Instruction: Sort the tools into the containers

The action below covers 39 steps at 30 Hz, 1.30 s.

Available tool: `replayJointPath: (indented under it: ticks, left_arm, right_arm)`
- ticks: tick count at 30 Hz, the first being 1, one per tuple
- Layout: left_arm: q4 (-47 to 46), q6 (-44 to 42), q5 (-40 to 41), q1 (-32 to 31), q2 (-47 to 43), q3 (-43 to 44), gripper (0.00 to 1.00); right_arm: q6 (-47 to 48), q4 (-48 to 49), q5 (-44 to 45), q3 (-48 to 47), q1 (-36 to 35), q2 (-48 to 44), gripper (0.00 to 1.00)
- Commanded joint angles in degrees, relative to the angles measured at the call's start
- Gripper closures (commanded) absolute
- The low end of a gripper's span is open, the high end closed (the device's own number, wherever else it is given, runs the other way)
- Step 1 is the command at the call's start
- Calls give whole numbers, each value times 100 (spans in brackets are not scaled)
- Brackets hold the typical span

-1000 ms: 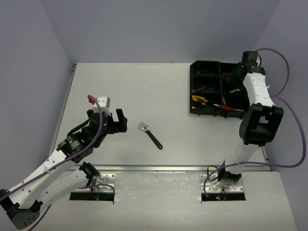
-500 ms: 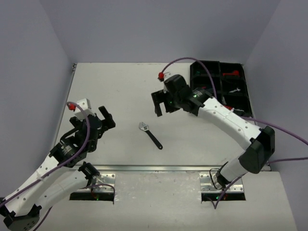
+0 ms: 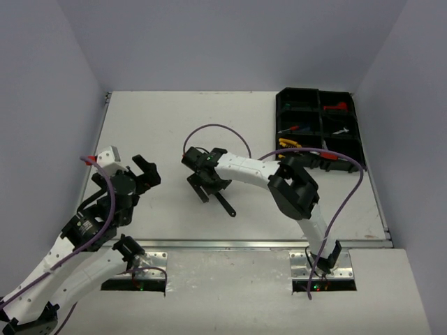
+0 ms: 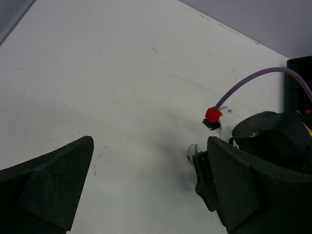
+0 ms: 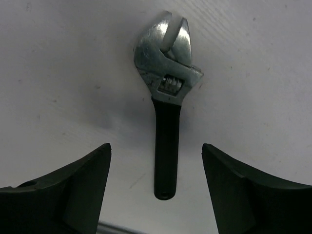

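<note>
Here the black-handled adjustable wrench [image 5: 165, 122] lies flat near the middle of the white table [image 3: 160, 125]. It is well apart from the black organiser tray [image 3: 278, 132] at the far right corner, where yellow-handled pliers [image 3: 288, 144] and other tools sit in compartments. We see the right gripper [image 3: 201, 185] directly over the wrench's head, its jaws parted to either side of the handle and gripping nothing, while the left gripper [image 3: 143, 171] hovers near the table's left side, jaws spread wide and empty.
</note>
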State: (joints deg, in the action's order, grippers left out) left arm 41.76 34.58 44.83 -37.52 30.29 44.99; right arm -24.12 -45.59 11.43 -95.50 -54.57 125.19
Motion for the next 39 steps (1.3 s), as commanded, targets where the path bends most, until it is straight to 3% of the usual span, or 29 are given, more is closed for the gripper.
replayJointPath:
  ticks: [1,13,16,23,32,39]
  left_arm:
    - [-326,-318,-342,52,199,69,0]
    - [-403,-406,-461,54,130,38,0]
    - [-446,-449,-514,52,119,27,0]
    - [-458,-478,-563,52,91,27,0]
    - [-467,-496,-589,60,39,18,0]
    - [-467,-496,-598,60,-32,19,0]
  right_arm:
    - [4,-161,-291,-550,237,290,35]
    - [193,-288,-864,-558,377,1027,76]
    - [197,-358,-791,-633,368,1088,99]
    - [180,-348,-624,-645,359,641,100]
    - [175,-236,-318,-258,575,-911,100]
    - [135,-108,-380,471,1572,-2102,100]
